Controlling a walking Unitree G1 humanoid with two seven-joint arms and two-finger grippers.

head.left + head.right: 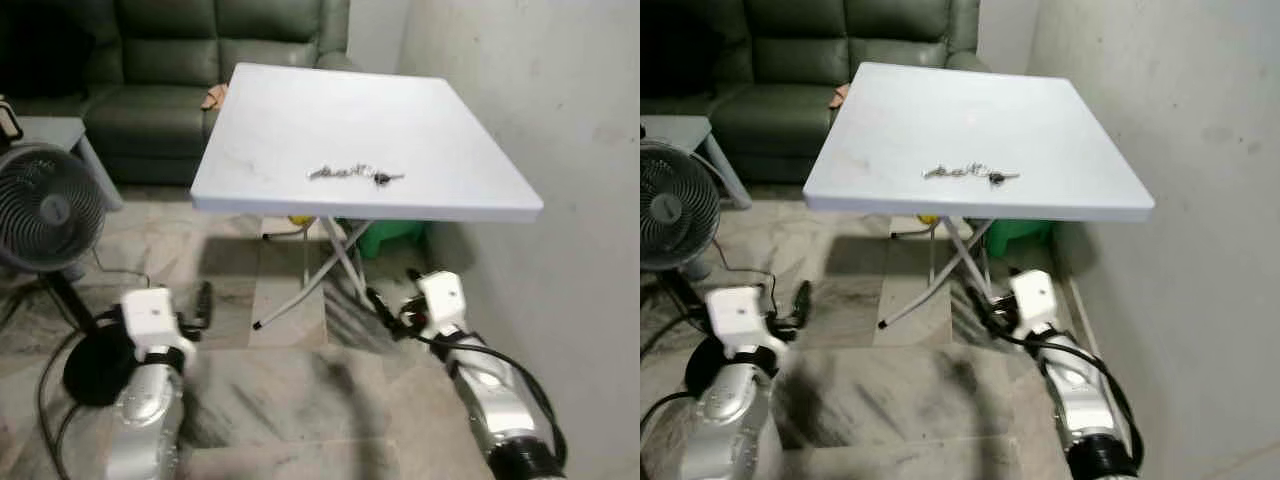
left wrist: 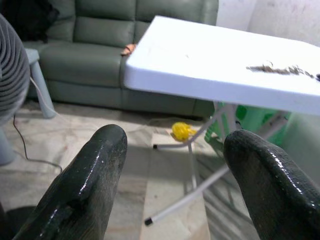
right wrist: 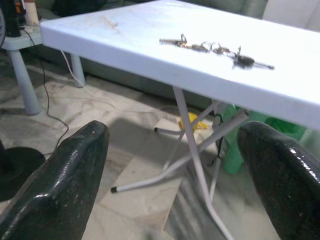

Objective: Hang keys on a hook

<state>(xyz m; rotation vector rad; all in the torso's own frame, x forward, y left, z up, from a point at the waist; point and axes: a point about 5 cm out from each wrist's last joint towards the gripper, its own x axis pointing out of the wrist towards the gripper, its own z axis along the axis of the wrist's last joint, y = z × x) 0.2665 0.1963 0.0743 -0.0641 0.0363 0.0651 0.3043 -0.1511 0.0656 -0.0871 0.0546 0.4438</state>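
Both your grippers, left and right, hung low with fingers spread wide, holding nothing. You should have approached the silver metal keys from above, lying mid-front on the white square folding bench.

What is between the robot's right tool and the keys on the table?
In the right wrist view, the white table's near edge and bare top lie between the open right tool and the keys. Nothing else sits on that stretch.
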